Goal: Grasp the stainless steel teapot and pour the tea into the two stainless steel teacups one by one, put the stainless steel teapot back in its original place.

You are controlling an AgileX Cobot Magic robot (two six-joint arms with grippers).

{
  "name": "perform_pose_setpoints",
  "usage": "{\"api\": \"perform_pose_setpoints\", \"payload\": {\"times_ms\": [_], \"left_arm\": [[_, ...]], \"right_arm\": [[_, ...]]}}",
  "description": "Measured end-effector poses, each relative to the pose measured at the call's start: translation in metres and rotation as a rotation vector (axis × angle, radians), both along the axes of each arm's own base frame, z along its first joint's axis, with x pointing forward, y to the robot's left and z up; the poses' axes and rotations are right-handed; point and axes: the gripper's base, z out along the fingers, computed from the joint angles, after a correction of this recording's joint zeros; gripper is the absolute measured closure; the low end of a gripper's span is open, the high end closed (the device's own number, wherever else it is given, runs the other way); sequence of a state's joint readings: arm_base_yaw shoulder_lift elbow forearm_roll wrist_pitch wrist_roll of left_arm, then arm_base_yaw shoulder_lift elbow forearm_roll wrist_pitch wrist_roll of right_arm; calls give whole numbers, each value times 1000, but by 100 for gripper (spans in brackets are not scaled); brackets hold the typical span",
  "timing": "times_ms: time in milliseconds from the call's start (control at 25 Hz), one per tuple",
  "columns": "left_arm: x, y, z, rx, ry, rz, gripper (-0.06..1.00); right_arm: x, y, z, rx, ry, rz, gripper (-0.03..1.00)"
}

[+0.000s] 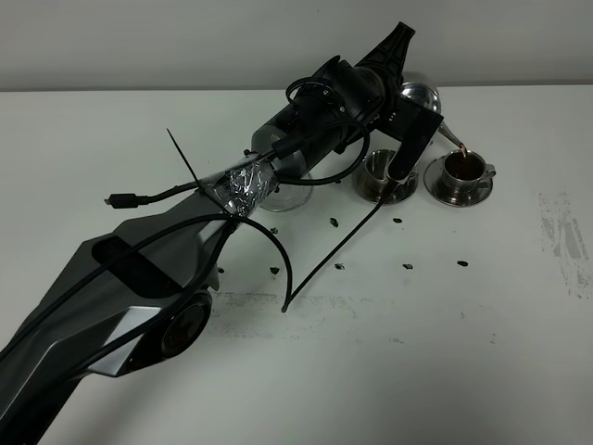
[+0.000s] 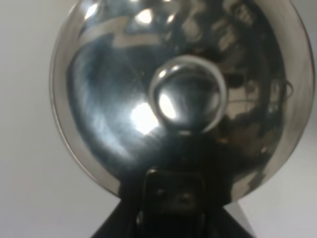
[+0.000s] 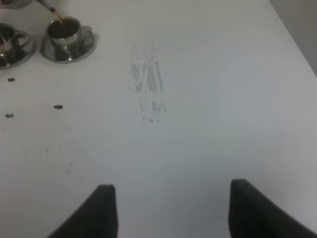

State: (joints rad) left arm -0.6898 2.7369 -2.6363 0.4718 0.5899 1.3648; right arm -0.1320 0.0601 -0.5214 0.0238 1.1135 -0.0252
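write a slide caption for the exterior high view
Left arm tips the teapot, tea streaming into the right teacup; the second teacup stands beside it

We see the stainless steel teapot (image 2: pixel 114 89) as mirror silver, streaked with dark and white reflections. The tea (image 1: pixel 460 165) is dark reddish-brown inside a shiny steel-grey teacup (image 1: pixel 461 183). The counter (image 1: pixel 417 352) is white, dotted with small dark specks (image 1: pixel 406 266) and marked by a grey smudge (image 3: pixel 148 84). The left arm (image 1: pixel 102 297) is black with grey panels and a crinkled silver wrap (image 1: pixel 239 185).
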Motion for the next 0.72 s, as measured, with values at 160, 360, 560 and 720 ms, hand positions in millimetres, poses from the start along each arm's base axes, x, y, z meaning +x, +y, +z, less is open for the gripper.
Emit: {"api": "perform_pose_setpoints", "payload": {"times_ms": [160,360,560,720], "left_arm": [[1,2,-1,-66,38,56,77],[1,5,-4,-128,97,119,77],[1,9,-7,-177,166,169,77],[-1,9,-6,-228,204,203,77]], "right_arm": [[0,0,0,0,0,0,48],[0,0,0,0,0,0,48],[0,0,0,0,0,0,48],[0,0,0,0,0,0,48]]}}
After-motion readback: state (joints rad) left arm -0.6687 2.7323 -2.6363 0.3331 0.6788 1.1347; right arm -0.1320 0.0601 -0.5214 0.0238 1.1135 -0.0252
